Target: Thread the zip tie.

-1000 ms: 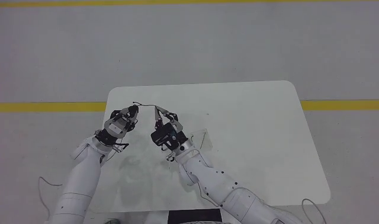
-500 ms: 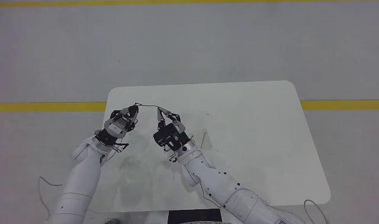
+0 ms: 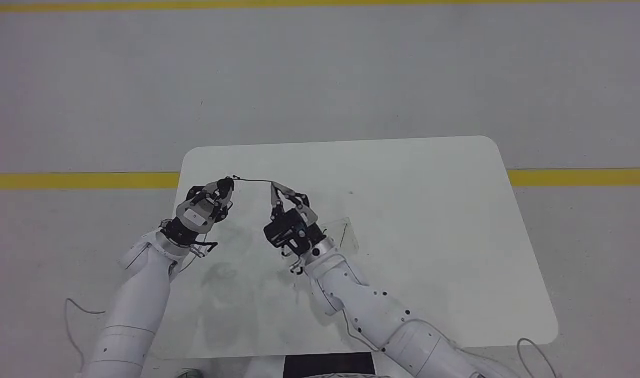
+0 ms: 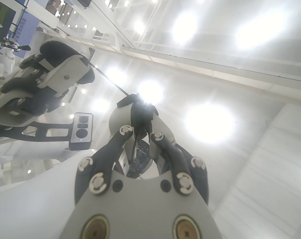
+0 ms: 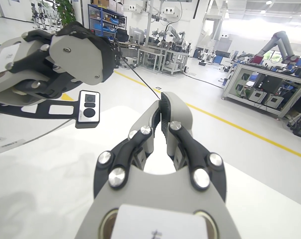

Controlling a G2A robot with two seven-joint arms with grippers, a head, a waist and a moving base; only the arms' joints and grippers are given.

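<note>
A thin black zip tie (image 3: 252,180) is stretched in the air between my two grippers, above the back left part of the white table (image 3: 430,168). My left gripper (image 3: 226,184) is shut on one end, where a black head pokes out between its fingertips (image 4: 126,100). My right gripper (image 3: 275,188) is shut on the strand's other end; in the right wrist view the strand (image 5: 140,79) runs from its closed pads (image 5: 165,105) up to the left gripper (image 5: 78,58). In the left wrist view the right gripper (image 4: 66,70) sits close by, with the strand (image 4: 108,80) between the two.
A faint clear item (image 3: 343,233) lies on the table beside the right forearm. A small dark speck (image 3: 351,190) sits further toward the middle. The table's right half is bare white surface, and grey floor with a yellow line (image 3: 580,177) lies beyond.
My right gripper has shifted slightly to the right, away from the left one, and the zip tie between them has drawn straighter. The left arm has kept still.
</note>
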